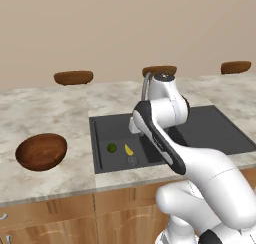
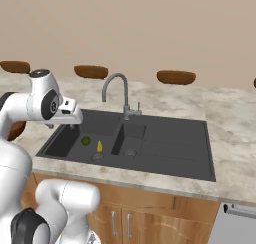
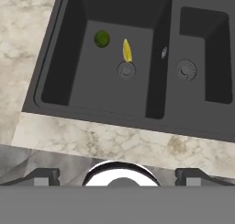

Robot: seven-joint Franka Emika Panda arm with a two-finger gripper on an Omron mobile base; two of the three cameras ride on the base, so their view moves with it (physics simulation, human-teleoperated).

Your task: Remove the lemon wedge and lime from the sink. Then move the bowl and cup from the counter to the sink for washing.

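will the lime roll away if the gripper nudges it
Probably: the lime looks round and lies loose on the flat basin floor of the sink. It lies clear of the lemon wedge, so nothing would stop it short of the walls.

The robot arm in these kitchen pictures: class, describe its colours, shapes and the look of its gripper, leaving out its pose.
The arm is made of glossy white, rounded, tube-like segments joined by dark grey to black joint bands, with a grey disc capping one joint. No cables show. The gripper has two small dark grey finger tips, blocky in shape, either side of a round white-rimmed part.
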